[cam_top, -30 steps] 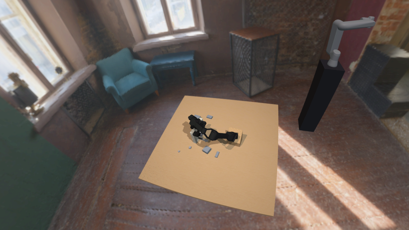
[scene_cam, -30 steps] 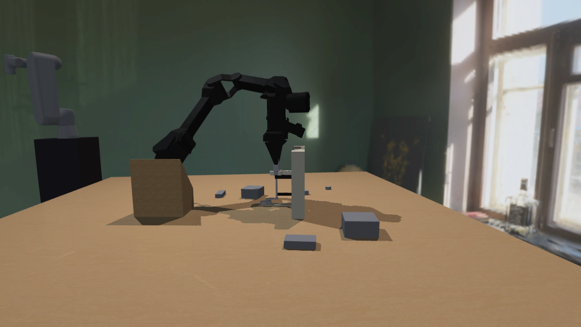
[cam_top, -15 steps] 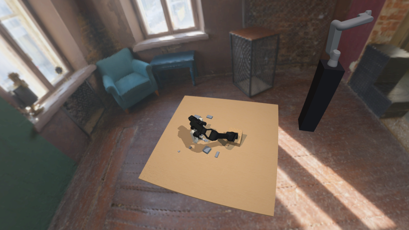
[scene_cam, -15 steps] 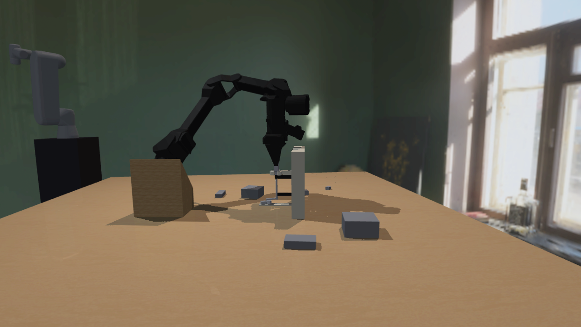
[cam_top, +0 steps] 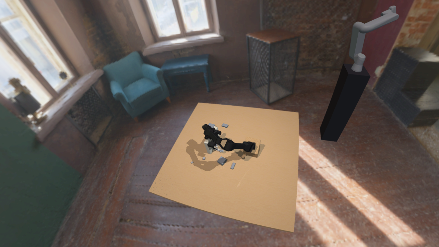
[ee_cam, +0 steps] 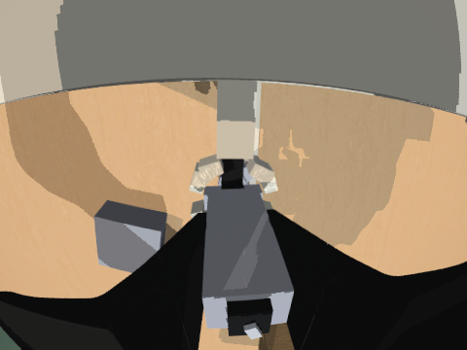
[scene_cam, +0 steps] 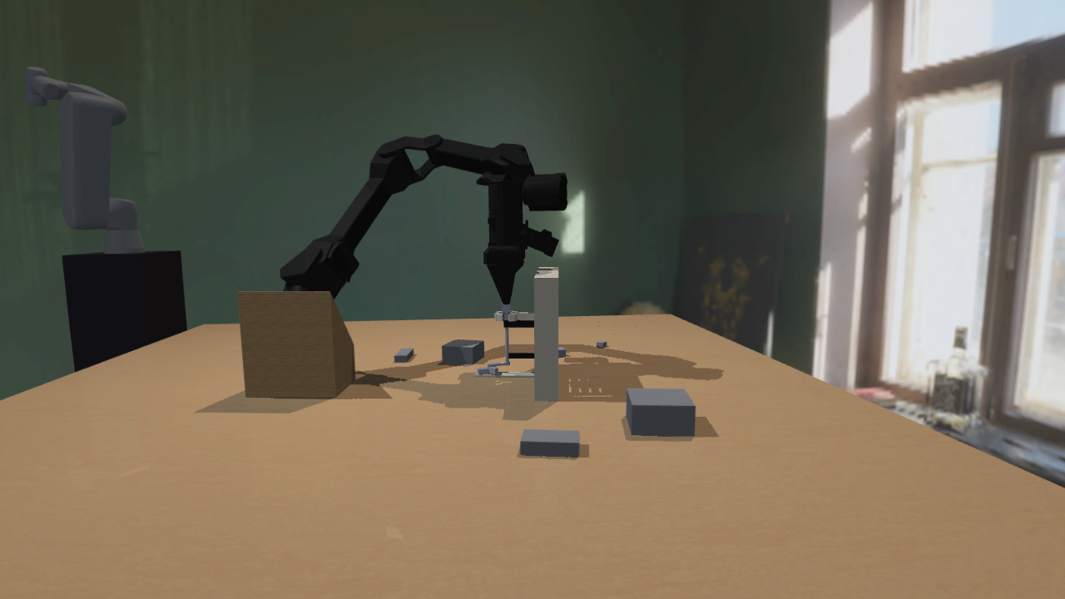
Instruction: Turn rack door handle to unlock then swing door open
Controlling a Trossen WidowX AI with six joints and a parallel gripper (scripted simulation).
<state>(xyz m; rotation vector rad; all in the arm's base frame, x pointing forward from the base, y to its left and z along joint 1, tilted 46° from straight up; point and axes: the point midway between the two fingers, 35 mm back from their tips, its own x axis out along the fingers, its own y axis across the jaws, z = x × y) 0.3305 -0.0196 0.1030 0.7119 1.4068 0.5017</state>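
Observation:
The rack's pale upright panel (scene_cam: pixel 547 339) (ee_cam: pixel 263 44) (cam_top: pixel 208 147) stands edge-on in the exterior view. Door and frame cannot be told apart in it, and no open gap shows. The grey upright handle (scene_cam: pixel 506 307) (ee_cam: pixel 235 253) is on the side facing the arm's base, joined by a pale bracket (ee_cam: pixel 235 138) and a thin rod (scene_cam: pixel 507 342). My gripper (scene_cam: pixel 506 301) (ee_cam: pixel 236 221) points straight down and is shut on the handle's upper part, one black finger on each side. The fingers hide part of the handle. In the top view the arm hides the handle.
The wooden base block (scene_cam: pixel 286 342) carries the arm. Grey blocks lie around the rack: two (scene_cam: pixel 549 443) (scene_cam: pixel 660 412) in front in the exterior view, a larger one (cam_top: pixel 222 160) (scene_cam: pixel 463 351) (ee_cam: pixel 126 243) near the handle, and several smaller ones. Another arm's black pedestal (cam_top: pixel 340 107) stands beyond the table.

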